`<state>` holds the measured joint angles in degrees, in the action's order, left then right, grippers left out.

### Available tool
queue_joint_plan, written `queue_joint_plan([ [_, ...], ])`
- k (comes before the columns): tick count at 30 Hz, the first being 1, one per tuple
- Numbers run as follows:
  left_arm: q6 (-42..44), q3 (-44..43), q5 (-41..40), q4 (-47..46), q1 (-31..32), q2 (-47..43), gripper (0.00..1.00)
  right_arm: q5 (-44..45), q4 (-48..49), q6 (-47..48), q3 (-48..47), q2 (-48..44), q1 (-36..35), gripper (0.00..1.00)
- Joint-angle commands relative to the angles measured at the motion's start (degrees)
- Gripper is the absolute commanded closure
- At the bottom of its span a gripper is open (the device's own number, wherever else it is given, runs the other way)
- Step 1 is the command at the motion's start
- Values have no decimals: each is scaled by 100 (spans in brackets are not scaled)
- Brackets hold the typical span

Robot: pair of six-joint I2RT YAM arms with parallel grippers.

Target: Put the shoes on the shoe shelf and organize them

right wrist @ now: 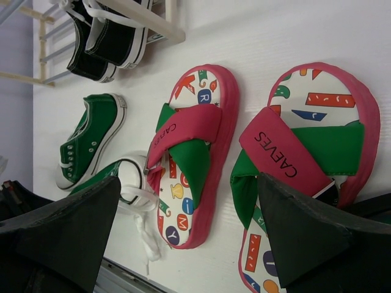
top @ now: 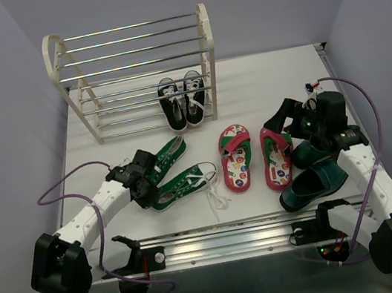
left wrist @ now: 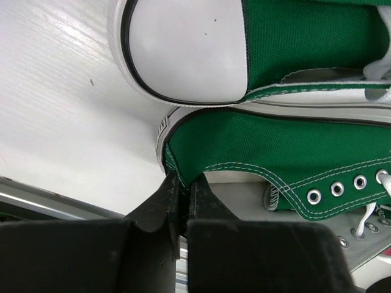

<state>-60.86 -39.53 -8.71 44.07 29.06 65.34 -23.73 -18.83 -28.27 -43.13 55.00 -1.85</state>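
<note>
My left gripper (left wrist: 181,183) is shut on the heel collar of the nearer green sneaker (left wrist: 275,146), which lies on the table (top: 283,79). In the top view that gripper (top: 148,194) sits at the shoe's (top: 186,184) left end. The white toe cap of the other green sneaker (left wrist: 183,49) lies close beside it. My right gripper (right wrist: 188,183) hangs open above the two red-pink flip-flops (right wrist: 195,146) (right wrist: 305,140), holding nothing. Both glossy teal loafers (top: 311,183) lie under the right arm. The black sneakers (top: 181,100) stand on a low tier of the shoe shelf (top: 128,52).
Loose white laces (top: 215,192) trail from the gripped sneaker toward the metal rail (top: 218,233) at the table's front edge. Purple walls close in on the left, back and right. Both arms' purple cables loop beside them.
</note>
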Motion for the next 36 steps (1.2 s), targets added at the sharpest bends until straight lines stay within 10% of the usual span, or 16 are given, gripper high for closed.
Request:
queue_joint_plan([
  [1,162,85,228,-749,222,-363,100,35,195,102,-46,-148,0,0],
  [18,216,-72,1249,-2131,373,-1902,100,88,204,120,-99,-121,0,0],
  [36,-2684,-1054,-1088,-577,22,-1377,100,-123,222,50,-37,-16,0,0],
])
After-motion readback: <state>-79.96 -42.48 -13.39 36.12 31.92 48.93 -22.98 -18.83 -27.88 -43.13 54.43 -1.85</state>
